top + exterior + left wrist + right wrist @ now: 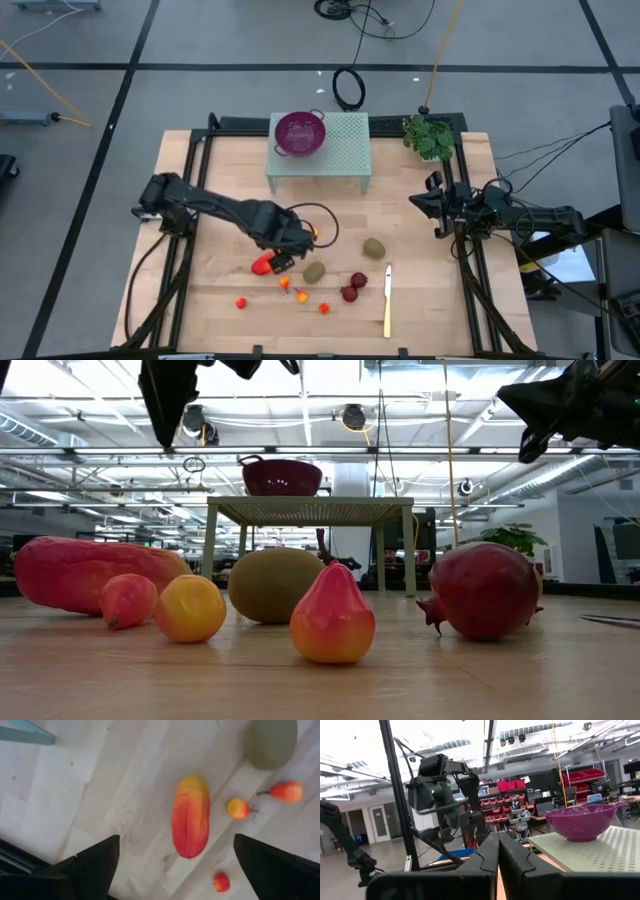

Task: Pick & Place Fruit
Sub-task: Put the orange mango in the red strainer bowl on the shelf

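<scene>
The fruit lies scattered on the wooden table. An elongated red-orange fruit (262,265) (190,816) lies on its side. Near it are two brown-green kiwis (314,272) (374,248), dark red round ones (354,287) and several tiny orange-red balls (301,296). My left gripper (284,254) (176,838) hangs open above the elongated fruit and points down. One finger stands on either side of the fruit, well clear of it. My right gripper (435,205) (498,851) is shut and raised at the table's right side, holding nothing.
A purple bowl (300,132) stands on a pale green perforated stand (345,150) at the far middle. A yellow-handled knife (387,300) lies right of the dark red fruit. A green plant (430,136) sits at the far right.
</scene>
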Controlling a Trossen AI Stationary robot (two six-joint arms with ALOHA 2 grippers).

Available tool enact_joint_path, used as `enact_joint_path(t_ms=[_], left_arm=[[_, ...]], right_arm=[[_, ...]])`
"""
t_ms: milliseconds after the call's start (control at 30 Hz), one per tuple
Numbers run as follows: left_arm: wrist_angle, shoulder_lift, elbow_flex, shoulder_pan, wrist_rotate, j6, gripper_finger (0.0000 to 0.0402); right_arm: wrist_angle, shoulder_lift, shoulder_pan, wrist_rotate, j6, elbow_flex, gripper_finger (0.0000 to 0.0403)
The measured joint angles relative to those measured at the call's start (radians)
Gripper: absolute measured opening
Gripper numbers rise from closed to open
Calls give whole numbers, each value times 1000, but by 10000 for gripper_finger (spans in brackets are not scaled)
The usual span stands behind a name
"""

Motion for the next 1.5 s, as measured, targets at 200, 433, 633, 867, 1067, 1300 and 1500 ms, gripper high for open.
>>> enact_joint_path(t_ms=[200,433,633,867,1067,1300,1500], left_arm=[[-1,0,-5,-13,7,-80,396],[0,0,-61,-11,30,-97,400],[38,0,-144,-4,125,-84,400],[169,0,-193,-4,125,-24,399],[191,0,-246,-4,123,-22,398],[271,0,-354,-12,148,-38,397],[302,0,-383,-19,166,-52,397]], right_arm=[[0,0,0,0,15,0,0],[0,0,0,0,13,0,0],[0,0,0,0,12,0,0],[0,0,0,0,12,0,0],[0,0,0,0,12,0,0],[0,0,0,0,12,0,0],[-3,0,0,0,12,0,0]])
